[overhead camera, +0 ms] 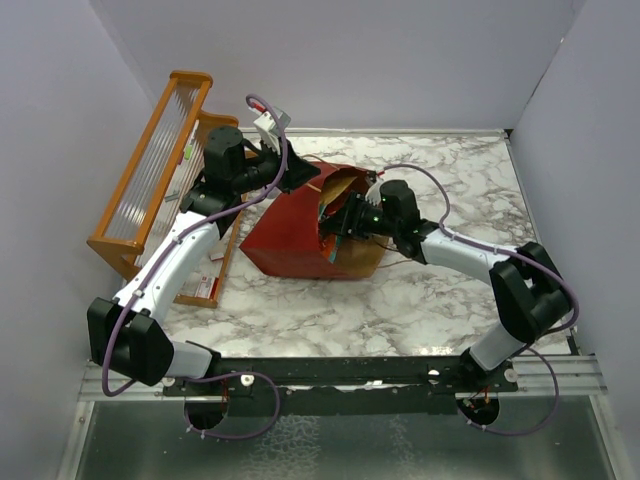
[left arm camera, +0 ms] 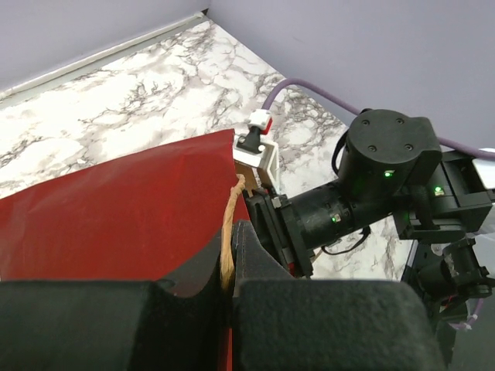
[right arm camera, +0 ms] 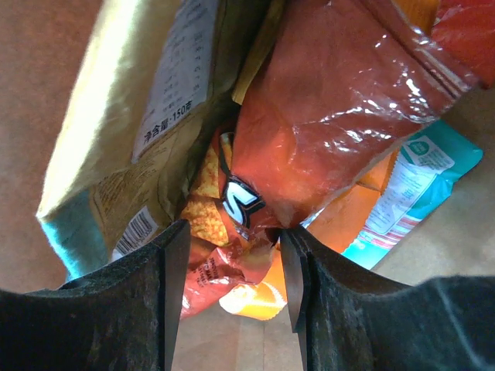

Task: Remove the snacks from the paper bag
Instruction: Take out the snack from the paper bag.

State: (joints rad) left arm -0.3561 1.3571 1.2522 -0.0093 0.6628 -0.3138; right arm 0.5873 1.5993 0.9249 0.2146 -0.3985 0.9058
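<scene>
The paper bag [overhead camera: 285,240] lay on its side on the marble table [overhead camera: 420,310], its mouth turned toward the right arm, probably so the packets could be drawn out sideways rather than lifted over a tall rim; the left gripper [left arm camera: 232,243] was fully closed near the bag's upper edge with the twine handle [left arm camera: 229,216] caught between its fingers, a hold that seemed meant to keep the mouth propped open and stop the light bag sliding when something was pulled; the right gripper [right arm camera: 232,267] had reached inside the mouth, where the snacks lay heaped against the brown inner wall; its jaws stood about half apart around the lower end of the dark red Doritos bag [right arm camera: 340,100], which filled the gap between them, though whether they pinched it or merely bracketed it could not be told; that packet lay on top and nearest, which likely made it the sensible first pick; the large orange-yellow chip bag [right arm camera: 131,124] leaned just left of it, the teal packet [right arm camera: 421,174] and an orange packet [right arm camera: 340,228] lay beneath, and a small red packet [right arm camera: 472,31] showed at the upper right corner; all of these were inside the bag, so the emptying looked barely begun; the orange wooden rack [overhead camera: 150,170] stood at the far left, beside the left arm and apart from the bag.
</scene>
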